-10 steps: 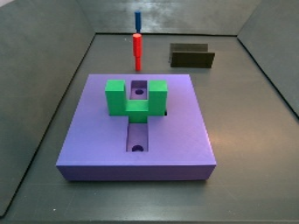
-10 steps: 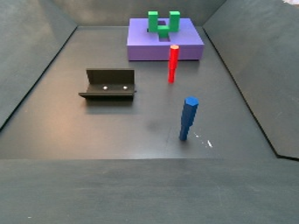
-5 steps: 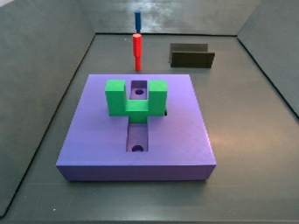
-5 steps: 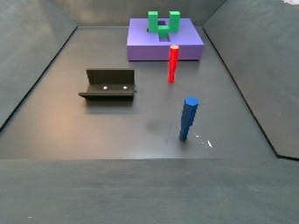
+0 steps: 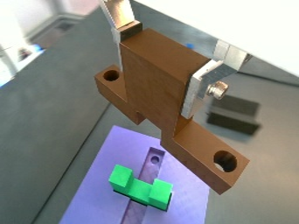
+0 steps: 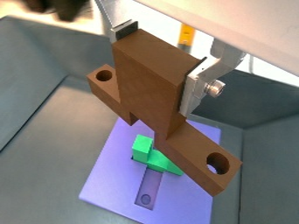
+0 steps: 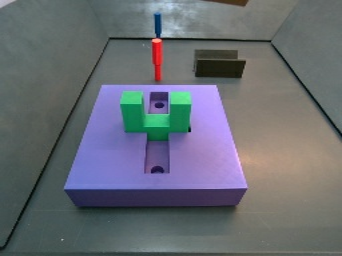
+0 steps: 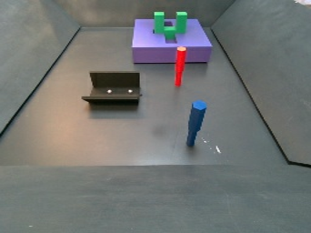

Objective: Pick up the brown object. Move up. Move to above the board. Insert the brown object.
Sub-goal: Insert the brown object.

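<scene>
Gripping the brown object point(image 5: 163, 96) by the two flat sides of its upright chunk, the gripper point(image 5: 170, 54) hangs in the air above the board point(image 5: 100, 179), its silver fingers point(image 5: 200, 85) closed flush against the wood-coloured faces in both wrist views. The block's long bar runs out past the fingers on both sides, with a round hole showing at each end, and it is clear of everything below. Seen under it, the board lies flat on the grey floor point(image 7: 274, 130), bearing the green U-shaped block point(image 7: 156, 112) astride its central groove point(image 7: 158, 156); the stretch of groove in front of the green block is open. One side view shows just an edge of the brown piece at the top; the other shows neither the gripper nor the piece. Behind the board, just beyond its far edge, stands a red post point(image 7: 156, 58), with a blue post point(image 7: 155, 24) further back. The fixture point(image 8: 115, 88) sits well apart from the board, off to one side near the wall, and bare floor surrounds the board's other edges.
</scene>
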